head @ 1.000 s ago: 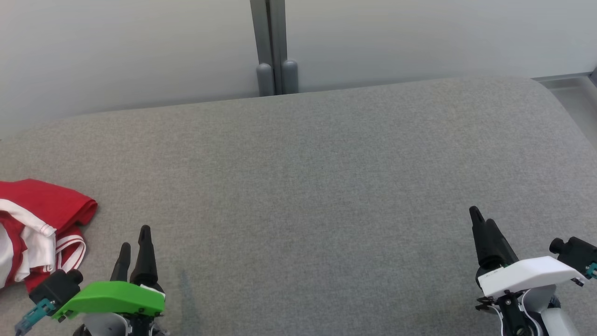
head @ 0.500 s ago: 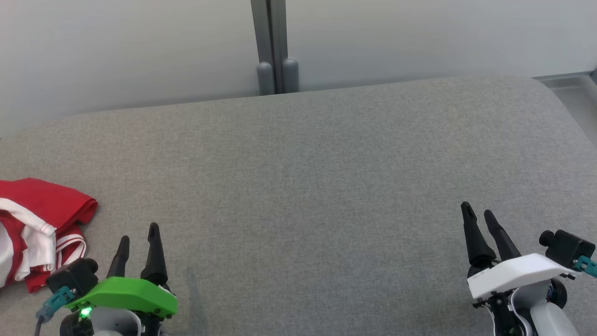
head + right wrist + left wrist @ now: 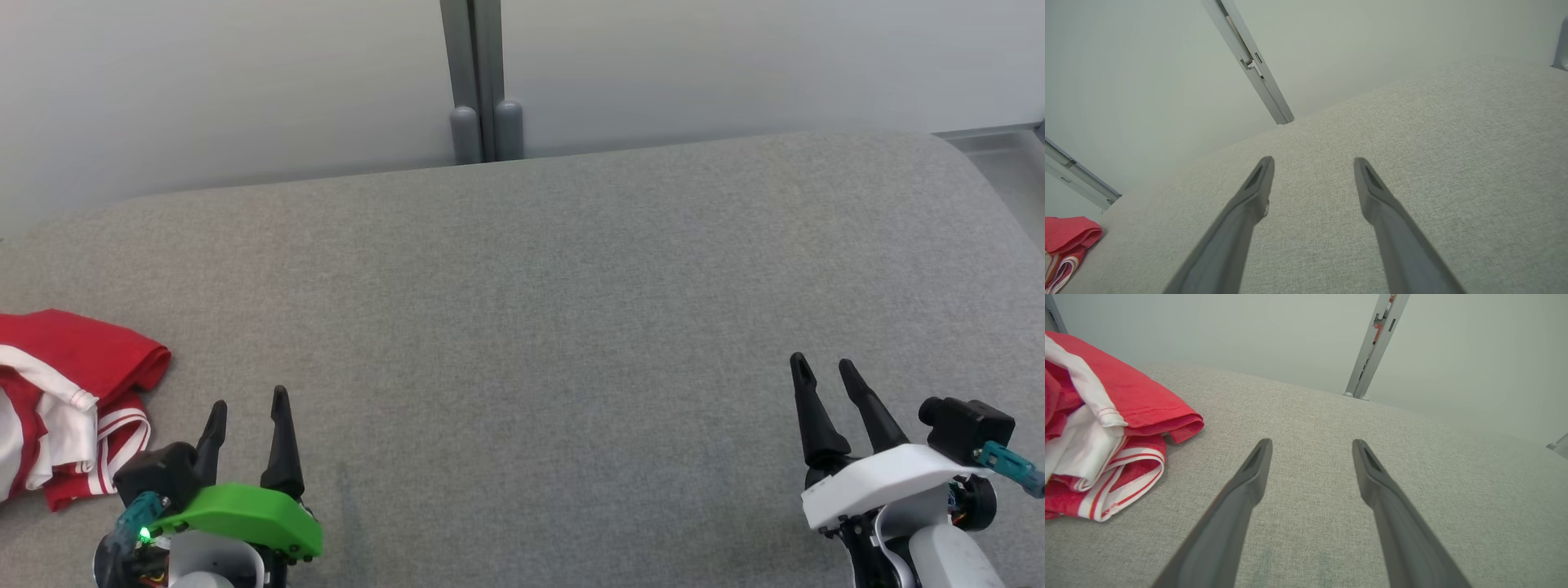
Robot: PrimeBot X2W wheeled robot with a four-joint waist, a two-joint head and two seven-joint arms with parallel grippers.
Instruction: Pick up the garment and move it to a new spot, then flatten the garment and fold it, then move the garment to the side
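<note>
I see a grey pad (image 3: 522,327) before a pale wall (image 3: 204,82) with a post (image 3: 482,73). The garment (image 3: 65,400) lies bunched at its left, partly cut off, near my left gripper (image 3: 249,400); that and the right gripper (image 3: 821,363) gape empty.

left fingers (image 3: 283,441) apart, right fingers (image 3: 808,408) apart

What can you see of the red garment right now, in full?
The garment is soft red fabric with white panels, red-and-white striped trim and a stitched hem. It lies crumpled in a loose heap, folded over itself and not flattened, at the far left of the grey padded surface, partly cut off by the head view's left edge. Only the surface touches it. The open left gripper sits just to its right, apart from it.
</note>
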